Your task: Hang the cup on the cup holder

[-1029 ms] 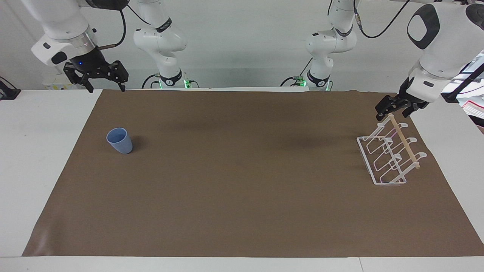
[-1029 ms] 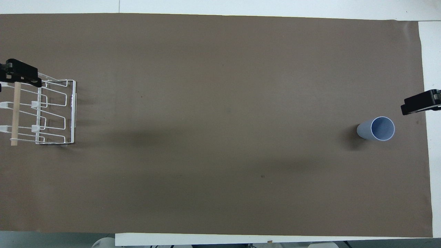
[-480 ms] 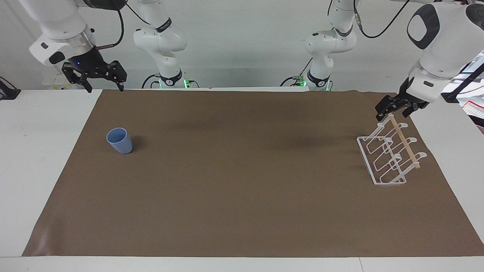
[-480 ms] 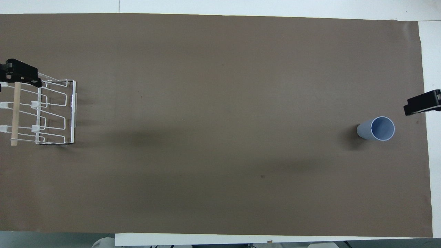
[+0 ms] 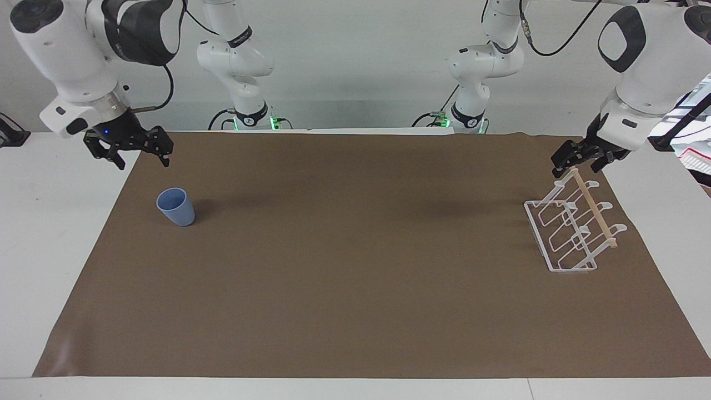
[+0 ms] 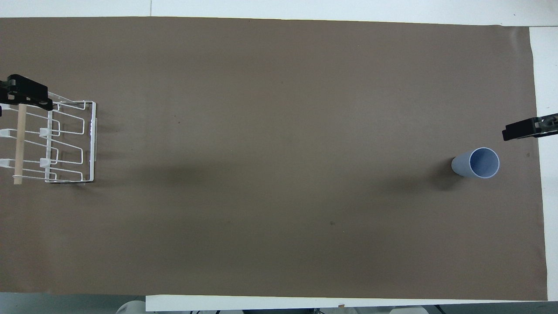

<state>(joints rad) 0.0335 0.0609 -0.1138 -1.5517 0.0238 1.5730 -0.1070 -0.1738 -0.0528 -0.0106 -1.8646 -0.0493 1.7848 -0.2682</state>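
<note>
Brown mat [image 5: 355, 289]; facing view shows right claw [image 5: 141, 161] open

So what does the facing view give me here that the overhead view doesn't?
Only the facing view shows the arms themselves and height: the open right gripper hangs clear above the mat, not touching the cup; the left gripper hangs just over the cup holder by the rod's end nearer the robots. Both views look into the cup's empty mouth and show the holder's prong layout. Both show the cup upright at the right arm's end and the holder at the left arm's end.
</note>
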